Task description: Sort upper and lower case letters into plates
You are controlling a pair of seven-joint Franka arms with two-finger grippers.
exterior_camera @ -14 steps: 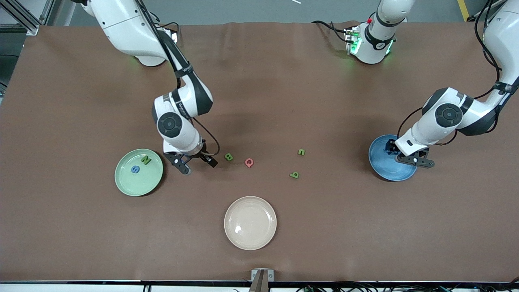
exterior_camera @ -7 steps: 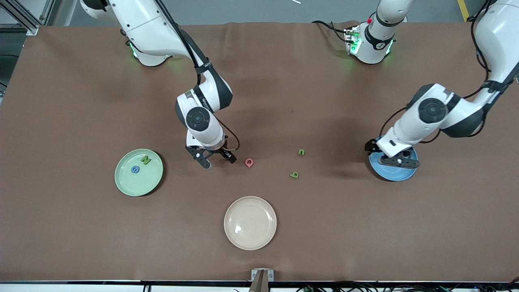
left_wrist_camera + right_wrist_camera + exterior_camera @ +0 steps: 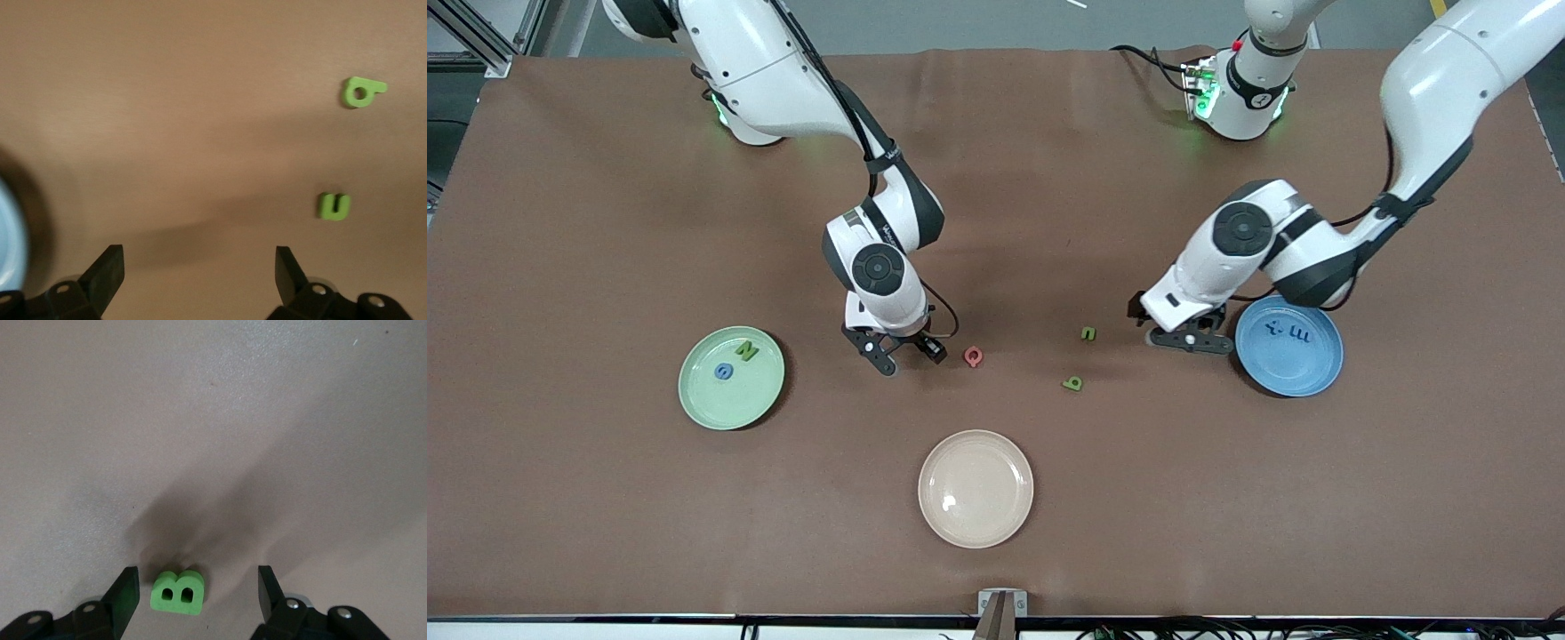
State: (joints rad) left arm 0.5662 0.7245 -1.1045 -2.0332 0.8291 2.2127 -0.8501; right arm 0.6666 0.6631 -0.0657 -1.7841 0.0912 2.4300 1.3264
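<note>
Right gripper (image 3: 198, 590): we find it low over the table, jaws apart and straddling the green B (image 3: 177, 591), neither finger touching it yet.
Left gripper (image 3: 199, 270): jaws wide and empty, well above bare table between the blue plate (image 3: 1325, 373) and the green n (image 3: 1088, 333).
Sorted so far: we count the N (image 3: 747, 351) and G (image 3: 723, 372) in the green plate (image 3: 698, 400); two blue letters, x (image 3: 1276, 328) and m (image 3: 1299, 335), in the blue plate.
Still loose: the B, pink Q (image 3: 973, 356), the n, and the green b (image 3: 1072, 383), which lies nearer the camera than the n.
Handling: we judge the letters light, stiff and thin; they could skid or tip if nudged.
Hold: across the B's flat outer edges, fingers down to the table.
Beige plate (image 3: 975, 488): holds nothing.
</note>
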